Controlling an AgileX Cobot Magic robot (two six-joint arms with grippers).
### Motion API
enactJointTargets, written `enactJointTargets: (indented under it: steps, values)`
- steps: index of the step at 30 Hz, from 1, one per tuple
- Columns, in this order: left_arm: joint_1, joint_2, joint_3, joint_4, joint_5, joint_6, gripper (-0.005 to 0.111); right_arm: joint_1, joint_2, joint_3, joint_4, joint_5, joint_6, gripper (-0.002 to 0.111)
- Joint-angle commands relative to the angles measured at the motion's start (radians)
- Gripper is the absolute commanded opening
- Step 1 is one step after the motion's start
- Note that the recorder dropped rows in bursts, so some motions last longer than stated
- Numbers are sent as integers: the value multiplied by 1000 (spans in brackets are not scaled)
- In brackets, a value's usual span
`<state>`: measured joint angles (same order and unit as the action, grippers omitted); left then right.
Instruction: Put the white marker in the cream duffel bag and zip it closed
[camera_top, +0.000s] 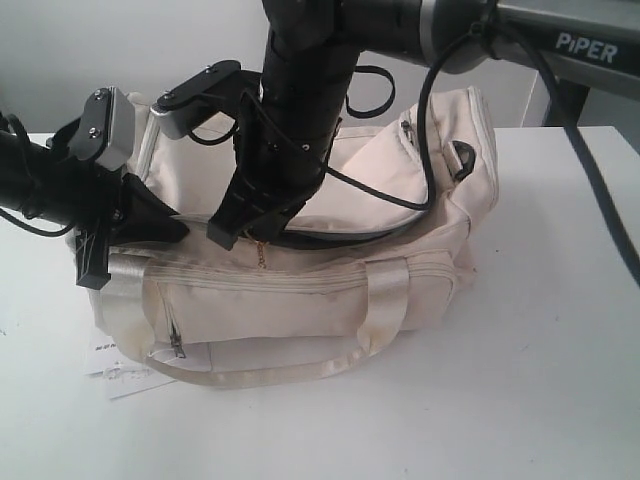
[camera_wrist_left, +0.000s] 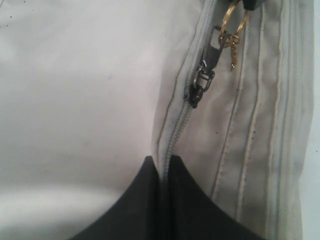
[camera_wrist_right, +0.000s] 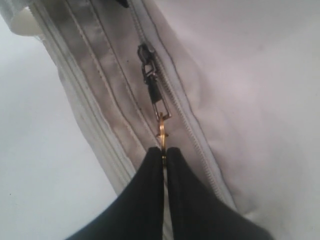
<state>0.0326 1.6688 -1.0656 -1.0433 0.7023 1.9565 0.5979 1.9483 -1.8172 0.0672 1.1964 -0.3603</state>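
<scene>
The cream duffel bag (camera_top: 300, 300) lies lengthwise on the white table (camera_top: 560, 350). Its top flap is lifted toward the right end, with a dark gap under it. My left gripper (camera_top: 180, 228) is at the bag's left end, its jaws shut (camera_wrist_left: 164, 159) on the zipper seam of the bag (camera_wrist_left: 75, 100). The zipper slider (camera_wrist_left: 200, 85) sits a short way ahead of them. My right gripper (camera_top: 245, 235) reaches down over the bag's middle, shut (camera_wrist_right: 163, 149) on the gold clasp (camera_wrist_right: 161, 131) that hangs from the zipper pull (camera_wrist_right: 152, 85). The white marker is hidden.
A small white paper tag (camera_top: 115, 365) lies on the table at the bag's front left corner. The right arm's black cable (camera_top: 400, 205) loops across the bag's top. Satin strap handles (camera_top: 385, 290) cross the front pocket. A wall stands behind the table.
</scene>
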Motion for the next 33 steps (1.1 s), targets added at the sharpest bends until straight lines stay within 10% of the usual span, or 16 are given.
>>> enactJointTargets:
  steps: [1,33]
  values:
    - [-6,-1,10,1,17,81,0,-10,-14,4,-39,25,-2,0]
    - [-6,-1,10,1,14,73,0,-64,-33,50,-26,25,-2,0]
